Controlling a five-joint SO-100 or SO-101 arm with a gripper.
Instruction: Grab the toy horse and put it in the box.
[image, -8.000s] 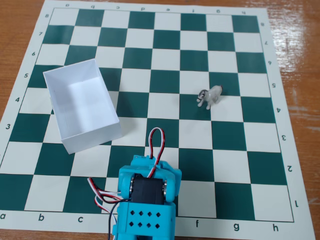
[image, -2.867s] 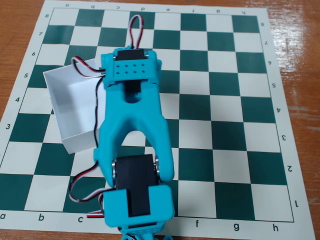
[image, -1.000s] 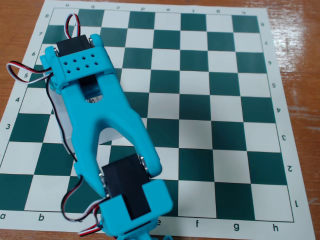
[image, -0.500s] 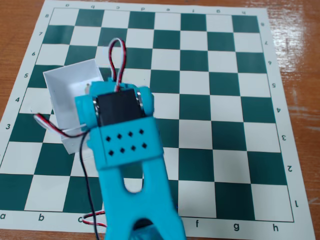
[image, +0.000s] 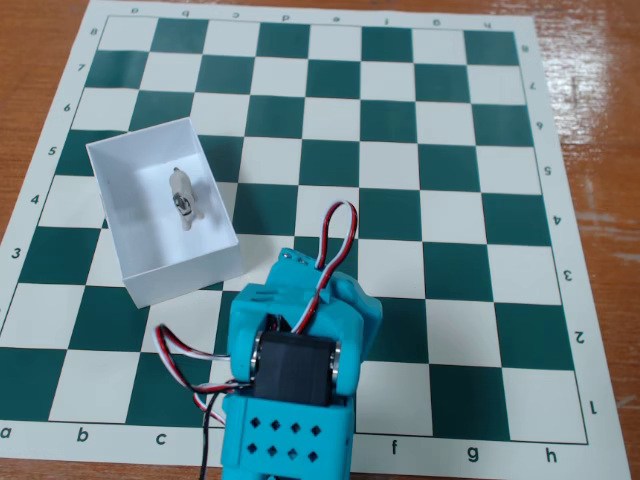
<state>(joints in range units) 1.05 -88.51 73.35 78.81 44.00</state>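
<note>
**Desk:** Where was the toy horse (image: 182, 196) when the fixed camera caught the scene?

**Photographer:** It lay on the floor of the box (image: 219, 204), toward the far half of the interior. It looked tipped on its side, though it was too small in the picture to be sure of that. Nothing touched it from above.

**Desk:** And the box itself?

**Photographer:** A white, open-topped paper box, it sat on the left part of the chessboard mat (image: 460, 210), turned slightly askew against the green and white squares. The mat covered a brown wooden table (image: 590, 90).

**Desk:** What of the arm?

**Photographer:** The turquoise arm (image: 295, 390) was folded low at the bottom edge of the picture, near the middle of the mat's near side and well apart from the toy. Its upper edge came close to the box's near right corner, but whether they touched I could not tell. A black servo sat in its body, and red, white and black wires (image: 335, 235) looped up from it.

**Desk:** Were the fingers spread or pressed together?

**Photographer:** I could not tell. The arm's own body hid the gripper from this angle.
</note>
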